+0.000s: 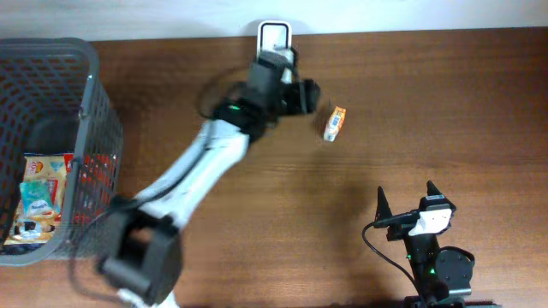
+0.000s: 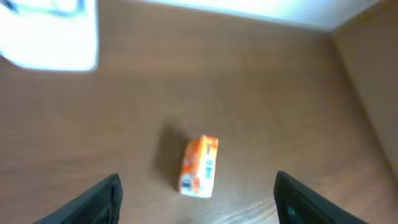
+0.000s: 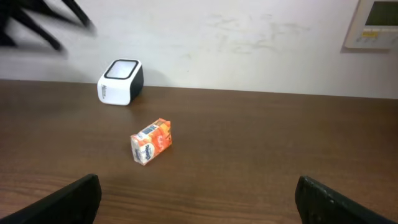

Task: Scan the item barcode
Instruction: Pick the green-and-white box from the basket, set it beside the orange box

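- Left claw (image 2: 198, 176) hangs over the box (image 2: 200, 167), fingers wide apart, holding nothing.
- Box lies on the table (image 1: 428, 85), near the scanner (image 1: 275, 36) but not touching it.
- Right claw (image 1: 406, 190) sits far off, wide apart too.
- Next, I think: grab the box and show its barcode to the scanner.

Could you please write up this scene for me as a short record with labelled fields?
item: small orange-and-white carton, lying on the brown wooden table, touched by neither arm
scanner: white box-shaped barcode scanner, at the table's far edge
left end effector: open, empty, carton on the table just ahead of it
right end effector: open, empty, facing the carton from farther off
basket: grey mesh plastic basket, at the table's left end, snack packets inside
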